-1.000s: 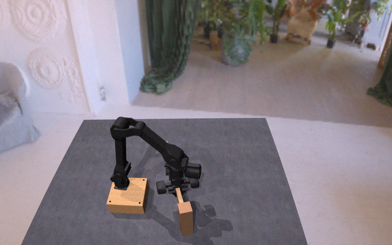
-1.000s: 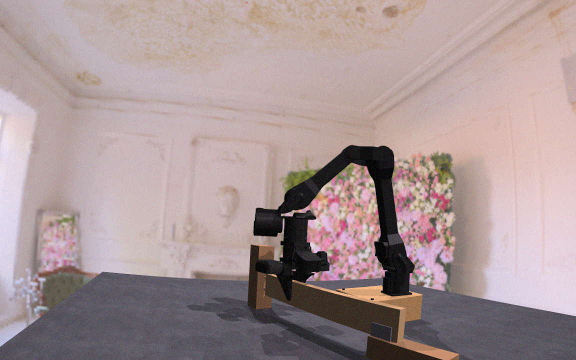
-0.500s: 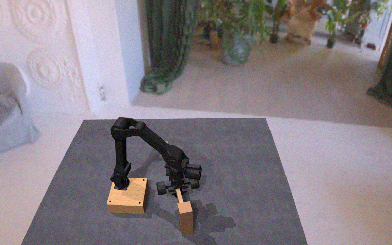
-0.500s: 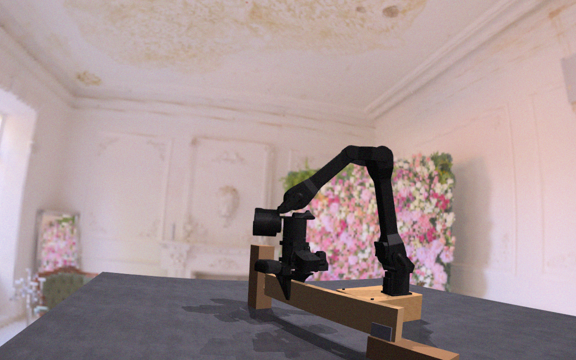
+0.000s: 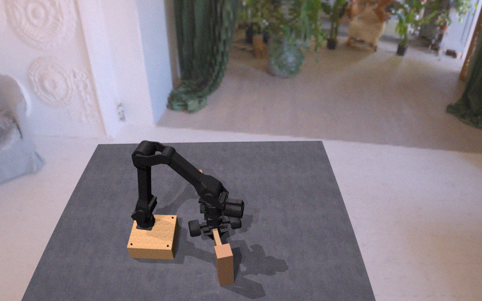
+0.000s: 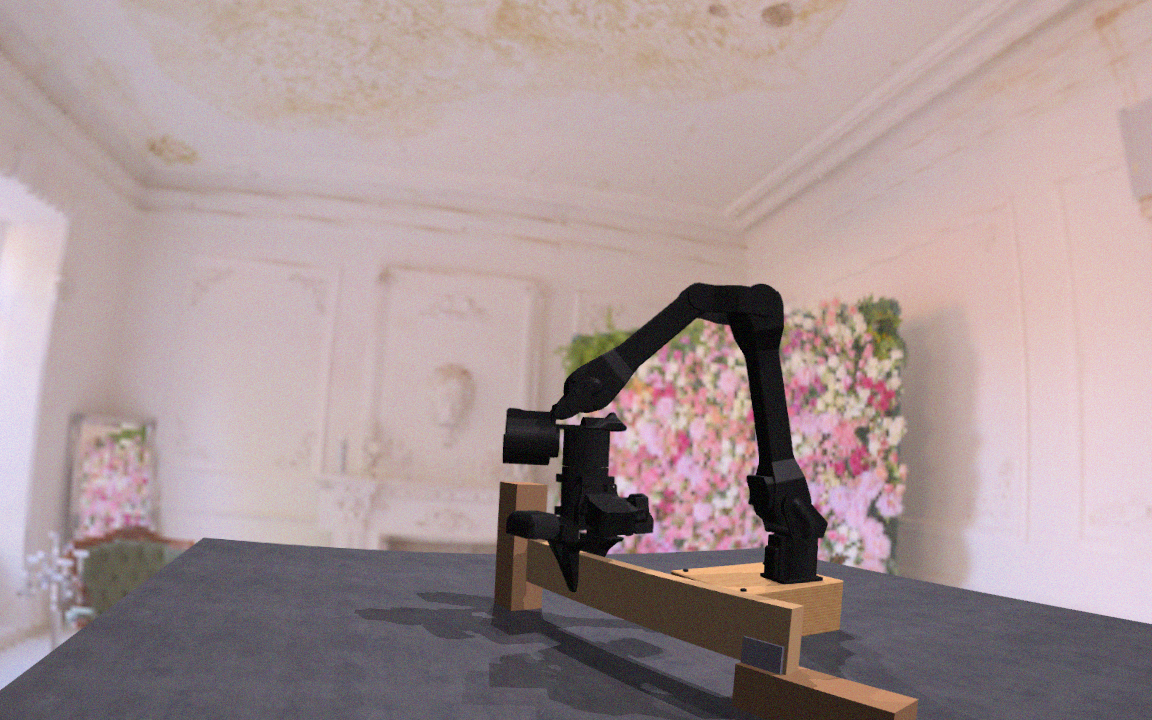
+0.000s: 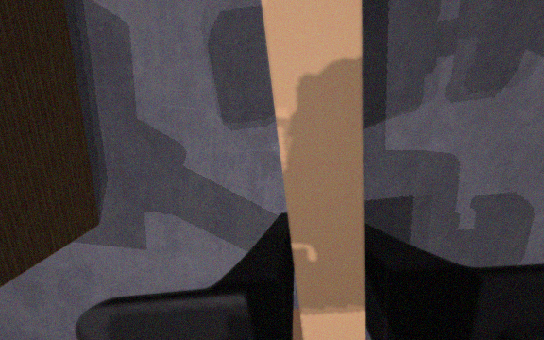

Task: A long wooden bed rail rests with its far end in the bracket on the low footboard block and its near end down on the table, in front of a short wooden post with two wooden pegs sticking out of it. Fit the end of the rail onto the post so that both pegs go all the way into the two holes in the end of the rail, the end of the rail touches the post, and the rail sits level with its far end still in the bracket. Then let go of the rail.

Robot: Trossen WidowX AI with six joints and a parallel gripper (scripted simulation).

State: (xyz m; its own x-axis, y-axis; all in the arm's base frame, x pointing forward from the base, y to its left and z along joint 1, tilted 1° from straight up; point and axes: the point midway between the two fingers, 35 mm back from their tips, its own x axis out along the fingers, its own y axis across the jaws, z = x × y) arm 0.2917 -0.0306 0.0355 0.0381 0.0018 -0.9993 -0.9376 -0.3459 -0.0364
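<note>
The wooden rail (image 5: 216,237) (image 6: 661,604) (image 7: 324,165) is off the table along its length and looks about level. Its far end sits at the grey bracket (image 6: 762,654) on the low footboard block (image 6: 822,694). Its near end meets the face of the upright post (image 5: 224,267) (image 6: 517,546), with no gap that I can see. The pegs and holes are hidden, so how deep the pegs sit cannot be seen. My gripper (image 6: 573,577) (image 7: 308,218) points down and is shut on the rail near the post, one finger on each side.
The wooden base block (image 5: 153,235) (image 6: 808,595) (image 7: 26,142) of the arm stands beside the rail. The dark grey table top (image 5: 291,179) (image 6: 249,626) lies under everything, with arm and rail shadows on it.
</note>
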